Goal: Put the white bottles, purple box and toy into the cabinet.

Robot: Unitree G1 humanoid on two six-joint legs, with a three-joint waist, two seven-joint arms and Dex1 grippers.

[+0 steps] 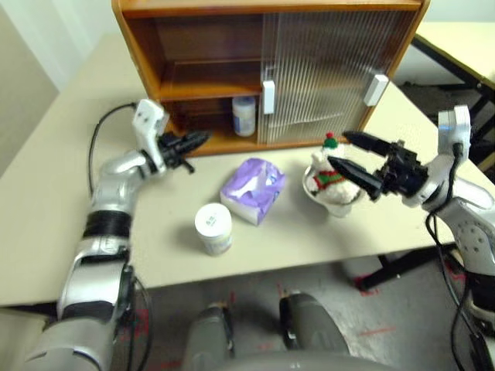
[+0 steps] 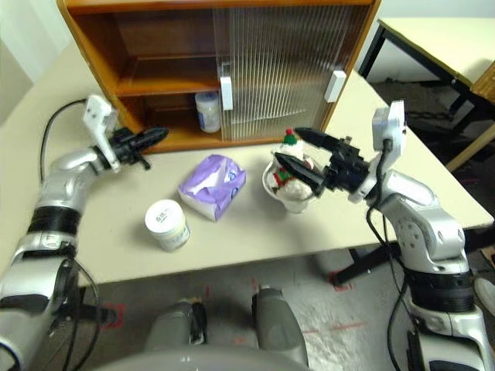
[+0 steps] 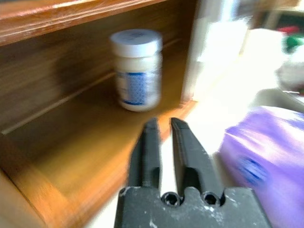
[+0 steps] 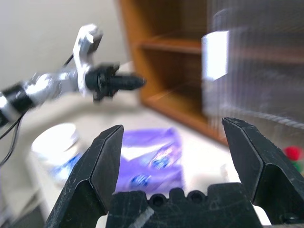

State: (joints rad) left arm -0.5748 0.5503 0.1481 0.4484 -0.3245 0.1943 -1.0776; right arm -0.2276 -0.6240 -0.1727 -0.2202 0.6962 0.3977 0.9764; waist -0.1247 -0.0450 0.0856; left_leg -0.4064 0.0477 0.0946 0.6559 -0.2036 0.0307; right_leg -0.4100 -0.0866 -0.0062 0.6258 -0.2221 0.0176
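One white bottle [image 1: 244,115] stands in the cabinet [image 1: 203,46], its blue label print unreadable. Left end effector [image 1: 198,141] nearly clenched, empty; right end effector [image 1: 349,154] released beside the toy [image 1: 328,179].

a pale beige tabletop [image 1: 46,209] spans the scene under soft, even light. below its near edge lies a grey concrete floor [image 1: 371,325] with small red marks. far right stands a second pale table [image 2: 441,42] on black legs; a white wall [image 1: 54,31] rises far left.
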